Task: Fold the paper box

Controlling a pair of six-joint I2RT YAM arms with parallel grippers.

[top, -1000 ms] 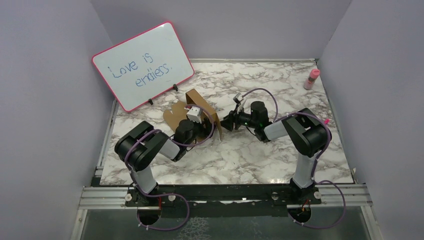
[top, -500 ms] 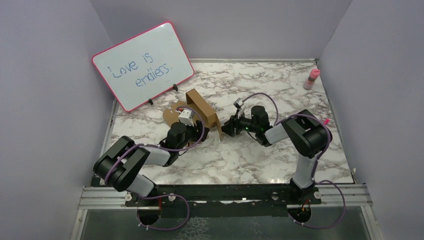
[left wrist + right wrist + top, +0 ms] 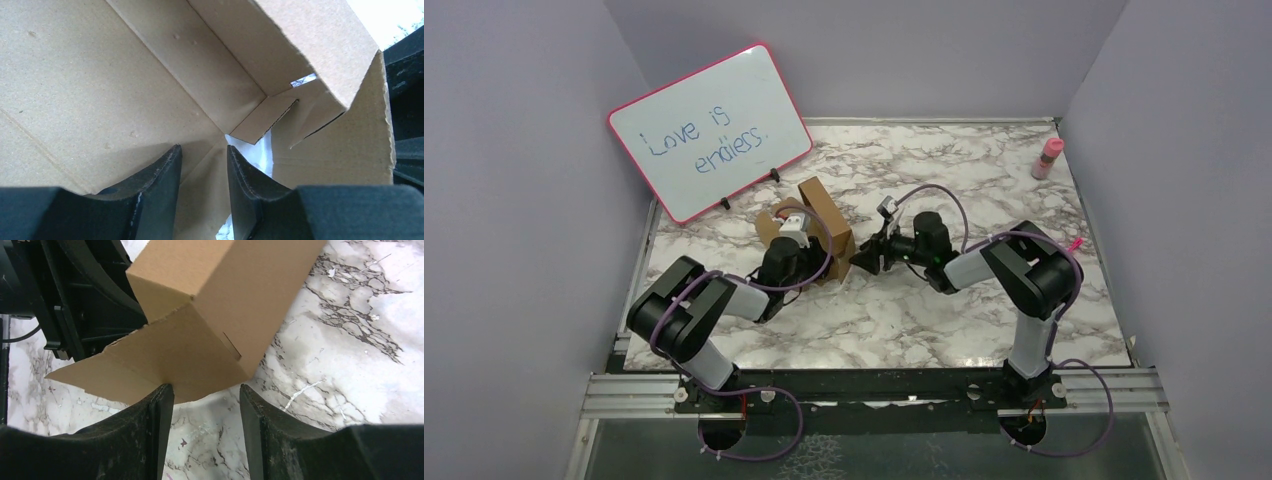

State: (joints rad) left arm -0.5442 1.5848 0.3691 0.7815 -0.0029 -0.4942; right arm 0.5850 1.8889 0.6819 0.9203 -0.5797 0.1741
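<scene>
- Up at the upper left of the top view, what stands there?
- A whiteboard [image 3: 711, 130] with a pink rim. It stands on the marble table [image 3: 984, 180].
- And right of it?
- The left gripper [image 3: 202, 150]. It pokes into the box [image 3: 822, 212] from the open side. Its two black fingers [image 3: 160, 185] are a little apart, and nothing is pinched between them. Brown card is all around them.
- Where is the box?
- Near the middle of the top view, a bit to the left, just below the whiteboard. It sits on the table, partly folded. One wall stands up.
- What is right of the box?
- The right gripper [image 3: 205, 390]. It is low over the table and points at the box. Its fingers are apart too. The edge of a low flap reaches the gap between the tips, but they do not squeeze it.
- Anything far right?
- A pink bottle [image 3: 1048, 157], upper right, well apart from the box.
</scene>
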